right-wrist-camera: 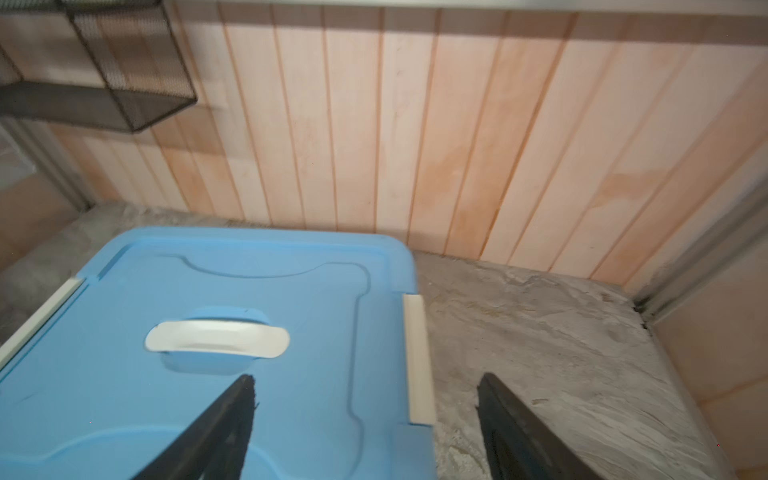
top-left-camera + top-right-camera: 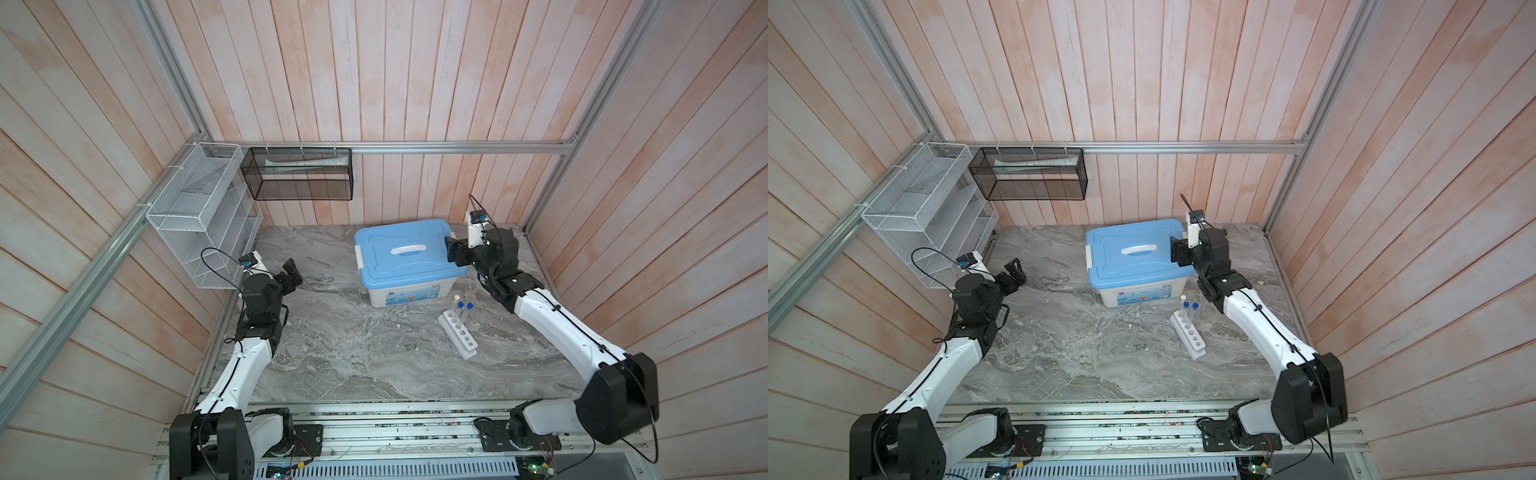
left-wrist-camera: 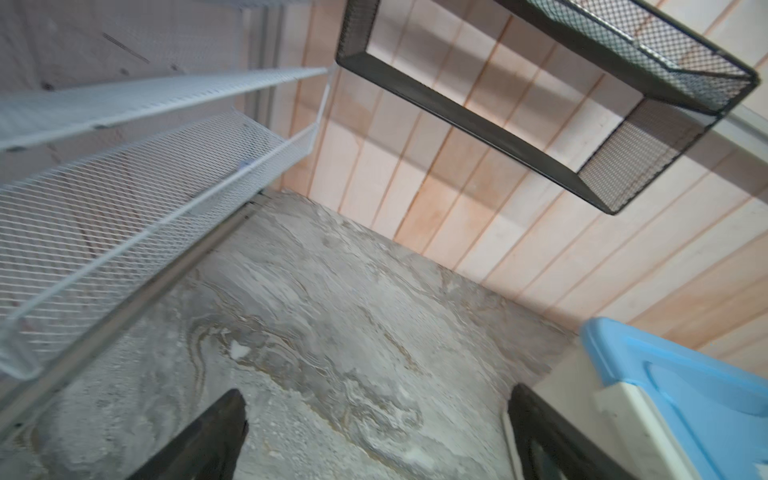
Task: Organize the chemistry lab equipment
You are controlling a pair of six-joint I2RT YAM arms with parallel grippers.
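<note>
Pincers on both arms are seen spread and empty. The left pincer (image 2: 292, 274) is held near the left edge of the worktop (image 2: 332, 357). The right pincer (image 1: 365, 378) is held over the right side of the lidded blue box (image 2: 409, 253) by the far edge. The white six-hole rack (image 2: 459, 336) is set in front of the box, near the right pincer and well apart from the left. Three capped tubes (image 2: 462, 312) are stood in its holes nearest the box.

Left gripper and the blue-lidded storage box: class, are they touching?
Apart. In a top view, bare marble tabletop separates the left gripper from the blue-lidded storage box.
</note>
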